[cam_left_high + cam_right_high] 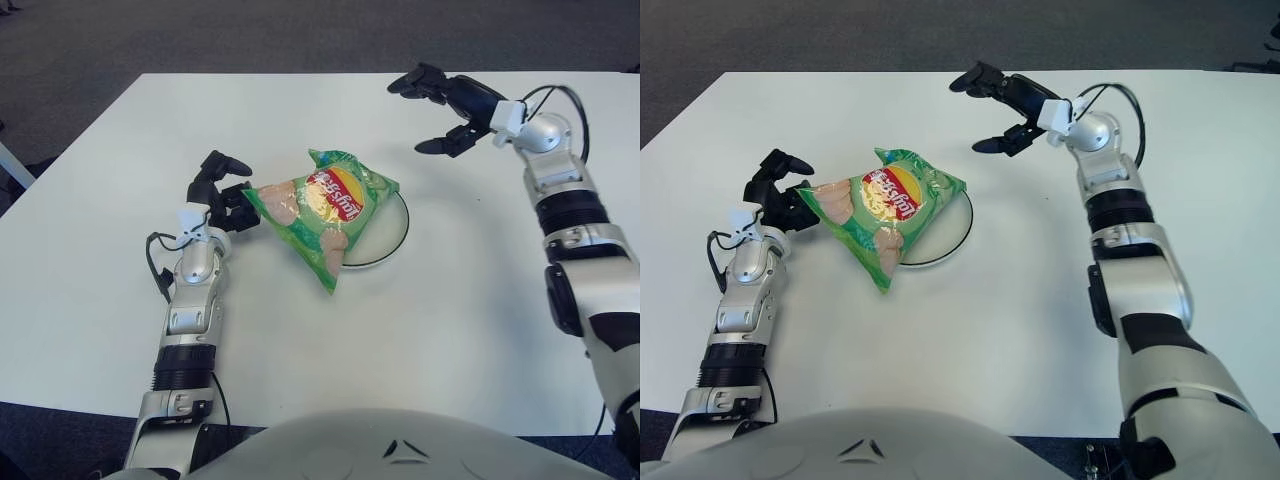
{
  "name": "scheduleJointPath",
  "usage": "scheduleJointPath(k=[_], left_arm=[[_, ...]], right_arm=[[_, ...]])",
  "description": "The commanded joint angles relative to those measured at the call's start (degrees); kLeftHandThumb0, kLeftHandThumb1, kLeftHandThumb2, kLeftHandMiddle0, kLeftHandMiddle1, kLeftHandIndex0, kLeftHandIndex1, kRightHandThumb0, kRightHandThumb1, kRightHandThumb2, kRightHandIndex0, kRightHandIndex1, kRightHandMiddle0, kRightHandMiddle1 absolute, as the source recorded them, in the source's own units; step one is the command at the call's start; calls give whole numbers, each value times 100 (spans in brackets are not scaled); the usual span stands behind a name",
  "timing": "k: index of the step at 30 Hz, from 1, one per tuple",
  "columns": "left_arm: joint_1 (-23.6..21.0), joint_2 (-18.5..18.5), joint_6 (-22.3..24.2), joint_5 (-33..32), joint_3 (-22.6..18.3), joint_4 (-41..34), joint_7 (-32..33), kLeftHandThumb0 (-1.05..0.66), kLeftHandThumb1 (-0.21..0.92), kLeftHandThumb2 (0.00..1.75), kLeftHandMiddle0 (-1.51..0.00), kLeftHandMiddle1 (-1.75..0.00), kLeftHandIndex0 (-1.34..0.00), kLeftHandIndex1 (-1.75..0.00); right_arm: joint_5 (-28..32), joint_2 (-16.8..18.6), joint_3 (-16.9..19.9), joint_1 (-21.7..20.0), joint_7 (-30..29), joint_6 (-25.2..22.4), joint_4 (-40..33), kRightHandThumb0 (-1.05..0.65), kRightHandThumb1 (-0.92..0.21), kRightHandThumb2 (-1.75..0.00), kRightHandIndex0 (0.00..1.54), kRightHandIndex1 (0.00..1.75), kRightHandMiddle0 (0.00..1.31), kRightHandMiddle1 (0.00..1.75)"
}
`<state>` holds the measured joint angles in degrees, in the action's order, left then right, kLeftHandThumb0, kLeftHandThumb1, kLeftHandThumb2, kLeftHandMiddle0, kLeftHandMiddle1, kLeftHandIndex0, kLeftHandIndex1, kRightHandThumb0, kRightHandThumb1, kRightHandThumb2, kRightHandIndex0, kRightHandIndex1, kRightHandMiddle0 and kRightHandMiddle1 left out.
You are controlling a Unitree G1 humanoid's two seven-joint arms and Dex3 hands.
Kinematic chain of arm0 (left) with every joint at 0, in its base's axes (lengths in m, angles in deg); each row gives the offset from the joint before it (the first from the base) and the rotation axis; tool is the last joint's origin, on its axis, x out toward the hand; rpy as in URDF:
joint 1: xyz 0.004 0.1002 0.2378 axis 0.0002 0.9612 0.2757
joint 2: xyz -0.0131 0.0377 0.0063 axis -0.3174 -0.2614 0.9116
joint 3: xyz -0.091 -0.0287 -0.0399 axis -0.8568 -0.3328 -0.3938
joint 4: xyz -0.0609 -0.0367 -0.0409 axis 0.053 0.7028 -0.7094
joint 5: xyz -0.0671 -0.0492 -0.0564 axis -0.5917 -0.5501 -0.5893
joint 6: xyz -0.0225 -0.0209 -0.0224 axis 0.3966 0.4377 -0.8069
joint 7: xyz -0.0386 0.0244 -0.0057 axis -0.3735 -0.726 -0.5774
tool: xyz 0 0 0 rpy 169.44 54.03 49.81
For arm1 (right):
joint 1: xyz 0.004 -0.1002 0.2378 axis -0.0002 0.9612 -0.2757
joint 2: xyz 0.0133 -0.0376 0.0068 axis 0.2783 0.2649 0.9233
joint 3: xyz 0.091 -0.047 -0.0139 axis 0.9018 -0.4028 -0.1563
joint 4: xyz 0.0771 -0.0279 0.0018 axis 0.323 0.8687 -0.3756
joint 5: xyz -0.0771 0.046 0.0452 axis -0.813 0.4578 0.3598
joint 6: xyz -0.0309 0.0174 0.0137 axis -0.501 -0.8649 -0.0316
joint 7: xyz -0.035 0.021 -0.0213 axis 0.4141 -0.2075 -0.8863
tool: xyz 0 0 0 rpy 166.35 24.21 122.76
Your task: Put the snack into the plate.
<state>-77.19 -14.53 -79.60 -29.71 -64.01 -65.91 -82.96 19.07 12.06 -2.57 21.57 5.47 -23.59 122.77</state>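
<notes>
A green snack bag (322, 208) with a red and yellow logo lies tilted, its right half over the white plate (393, 232) and its lower tip on the table. My left hand (226, 193) is at the bag's left corner, with the fingers spread: one raised above the corner and the others just below it, not closed on it. My right hand (440, 112) is held in the air over the back right of the table, well away from the plate, fingers spread and holding nothing.
The white table (420, 330) fills the view, with dark carpet (300, 30) beyond its far edge. A black cable (155, 262) loops beside my left wrist.
</notes>
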Motion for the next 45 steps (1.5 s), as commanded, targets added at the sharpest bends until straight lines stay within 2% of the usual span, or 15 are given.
scheduleJointPath(k=[1, 2, 5, 8, 9, 11, 13, 17, 19, 23, 28, 31, 34, 40, 45], left_arm=[[552, 219, -53, 12, 0, 305, -1, -47, 35, 127, -129, -175, -58, -175], [557, 218, -56, 9, -3, 301, -6, -47, 35, 127, -129, -175, -58, -175], [580, 210, -46, -5, -21, 265, -20, -47, 36, 127, -129, -175, -58, -175], [604, 210, -18, 2, -36, 207, -3, -47, 35, 127, -129, -175, -58, -175], [608, 208, -9, 2, -43, 195, -1, -47, 35, 127, -129, -175, -58, -175], [631, 205, -16, 5, -58, 154, 5, -47, 35, 128, -130, -175, -59, -175], [649, 205, -21, 9, -69, 121, 8, -47, 34, 129, -131, -175, -59, -175], [692, 212, 13, -1, -81, 21, 4, -47, 34, 129, -131, -175, -60, -175], [732, 207, 46, 6, -74, -85, -2, -47, 34, 130, -131, -175, -60, -175], [757, 175, 105, -8, -74, -191, -45, -48, 33, 130, -132, -175, -60, -175], [808, 133, 218, -24, -33, -404, -129, -48, 33, 131, -132, -175, -61, -175], [879, 69, 469, 14, -52, -625, -122, -49, 31, 133, -133, -175, -62, -175], [923, 61, 572, 73, -74, -733, -74, -49, 30, 134, -133, -175, -63, -175], [946, 69, 722, 108, -98, -858, -43, -49, 30, 134, -134, -175, -63, -175], [947, 72, 835, 114, -125, -926, -30, -49, 29, 135, -134, -175, -63, -175]], right_arm=[[565, 300, 404, 49, -168, -627, -76, -33, -37, -116, 22, 97, 0, 130], [746, 399, 539, 104, -230, -795, -129, -27, -37, -121, 22, 103, 0, 138], [1074, 625, 803, 254, -454, -1089, -328, -32, -68, -82, 27, 117, 16, 163], [1341, 877, 1065, 469, -849, -1311, -631, -35, -74, -76, 32, 127, 24, 171], [1398, 928, 1116, 529, -929, -1364, -719, -28, -73, -76, 34, 130, 25, 172], [1500, 1000, 1201, 662, -1023, -1427, -896, -12, -70, -77, 39, 137, 30, 173], [1553, 1037, 1246, 758, -1072, -1480, -1035, -6, -66, -80, 42, 139, 32, 174], [1643, 1080, 1319, 1000, -1132, -1557, -1342, -2, -59, -90, 48, 143, 36, 174], [1667, 1186, 1317, 1356, -1197, -1538, -1659, -1, -55, -95, 50, 145, 37, 175], [1681, 1561, 1207, 2079, -1375, -1529, -2231, -1, -46, -106, 57, 147, 40, 175], [1980, 2100, 1295, 2503, -1452, -1377, -1982, -1, -29, -128, 68, 151, 49, 175], [1999, 2318, 1407, 2708, -1868, -1571, -2230, -1, -9, -154, 76, 164, 61, 175], [1975, 2376, 1431, 2887, -2196, -1955, -2605, -1, -1, -164, 80, 167, 68, 175], [1836, 2362, 1332, 3154, -2584, -2711, -3223, -1, 6, -171, 86, 165, 73, 175], [1776, 2318, 1265, 3387, -2673, -3069, -3518, -1, 9, -174, 91, 164, 73, 175]])
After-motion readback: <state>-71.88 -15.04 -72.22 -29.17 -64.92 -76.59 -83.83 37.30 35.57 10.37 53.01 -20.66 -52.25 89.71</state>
